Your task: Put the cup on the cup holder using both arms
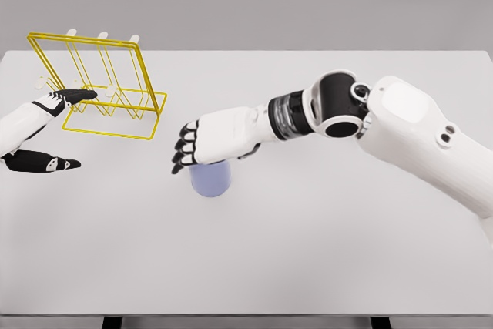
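A pale blue cup point(211, 179) stands upright on the white table point(308, 252), a little left of the middle. My right hand point(199, 142) hovers over its top and far side, palm down, fingers curled downward past the rim; whether they grip the cup cannot be told. The yellow wire cup holder point(104, 86) with white pegs stands at the back left. My left hand point(46, 132) is at the left edge, just in front of the holder, fingers and thumb spread apart with nothing between them.
The right forearm point(400, 125) stretches across from the right edge above the table. The holder's base frame point(115, 123) lies flat toward the cup.
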